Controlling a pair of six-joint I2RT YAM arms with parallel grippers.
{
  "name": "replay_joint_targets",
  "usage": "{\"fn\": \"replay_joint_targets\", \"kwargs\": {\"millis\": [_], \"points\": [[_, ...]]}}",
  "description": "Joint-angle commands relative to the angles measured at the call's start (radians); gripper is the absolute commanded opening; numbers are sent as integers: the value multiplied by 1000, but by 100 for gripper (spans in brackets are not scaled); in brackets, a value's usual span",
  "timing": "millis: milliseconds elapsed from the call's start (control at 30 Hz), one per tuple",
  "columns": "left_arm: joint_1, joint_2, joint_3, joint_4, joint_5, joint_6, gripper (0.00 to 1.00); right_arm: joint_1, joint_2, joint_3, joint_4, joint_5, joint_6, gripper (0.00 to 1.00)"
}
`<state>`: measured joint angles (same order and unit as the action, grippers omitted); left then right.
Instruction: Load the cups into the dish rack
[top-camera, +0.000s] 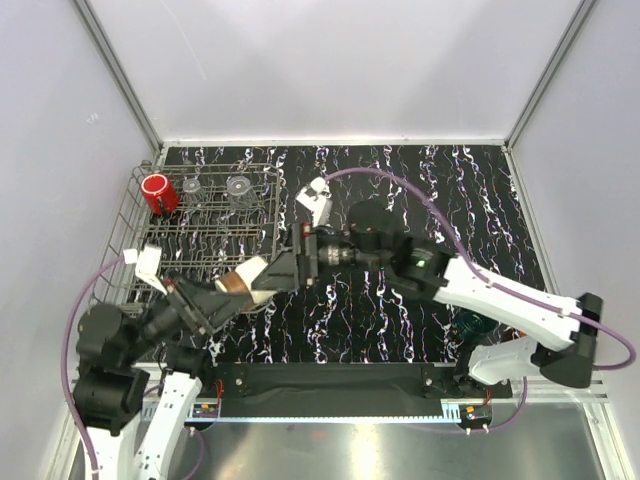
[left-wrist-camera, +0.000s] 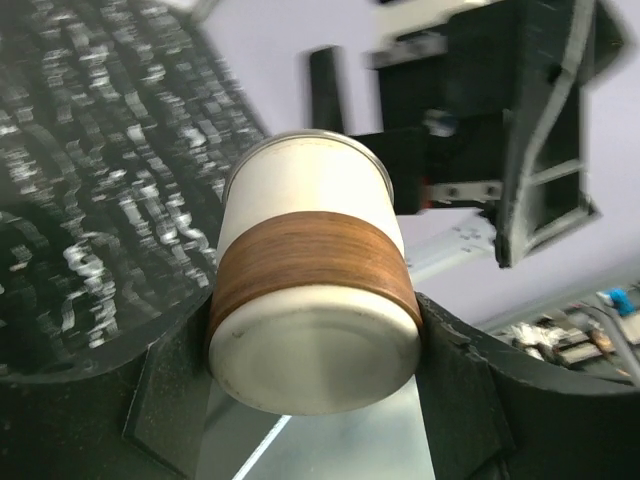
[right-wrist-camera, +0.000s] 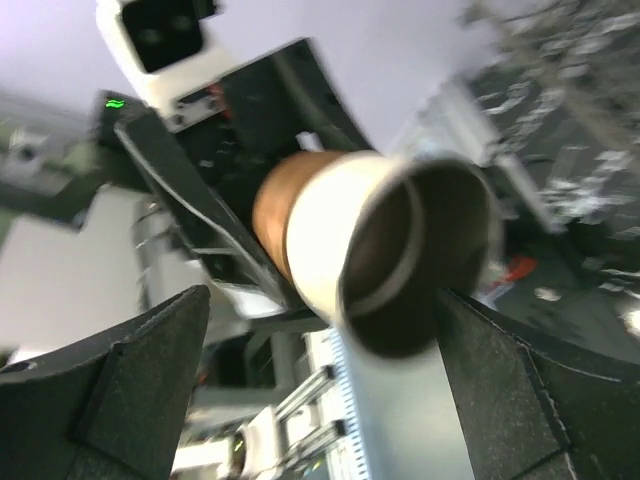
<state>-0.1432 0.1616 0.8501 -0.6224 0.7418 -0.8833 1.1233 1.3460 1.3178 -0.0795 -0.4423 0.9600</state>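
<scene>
Cream cup (left-wrist-camera: 312, 290) with a brown band is up off the table, just beside the dish rack's (top-camera: 215, 245) near right corner. My left gripper (left-wrist-camera: 315, 345) clamps its base end. Its long axis runs gripper to gripper, mouth facing my right gripper (right-wrist-camera: 320, 310), whose fingers are spread wide either side of the rim, not gripping. Left is nearer the rack. No brand or readable writing.

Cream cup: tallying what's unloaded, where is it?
The cream cup is left of centre in the top view, gripped by the left hand beside the dish rack.
</scene>
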Motion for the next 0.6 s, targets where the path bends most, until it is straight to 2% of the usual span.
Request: {"fn": "replay_joint_targets", "kwargs": {"millis": [0, 33, 67, 133, 167, 267, 400, 433, 567], "points": [[4, 159, 166, -238, -129, 202, 0, -48, -99, 96, -348, 268, -144, 100], [4, 195, 196, -287, -162, 261, 0, -68, -122, 115, -414, 321, -148, 100], [4, 267, 226, -357, -229, 283, 0, -86, -134, 124, -550, 435, -152, 100], [4, 330, 299, -436, -313, 320, 0, -146, -172, 139, -732, 567, -149, 100], [4, 390, 317, -454, -405, 329, 0, -164, -188, 139, -781, 624, -147, 100], [4, 534, 374, -479, -526, 368, 0, -215, -231, 146, -942, 874, -165, 99], [4, 698, 428, -468, -645, 443, 0, -237, -245, 150, -1066, 1001, -190, 100], [4, 729, 432, -450, -710, 470, 0, -238, -245, 146, -1086, 1001, -214, 100], [4, 895, 441, -419, -777, 530, 0, -237, -246, 118, -1100, 966, -234, 100]]}}
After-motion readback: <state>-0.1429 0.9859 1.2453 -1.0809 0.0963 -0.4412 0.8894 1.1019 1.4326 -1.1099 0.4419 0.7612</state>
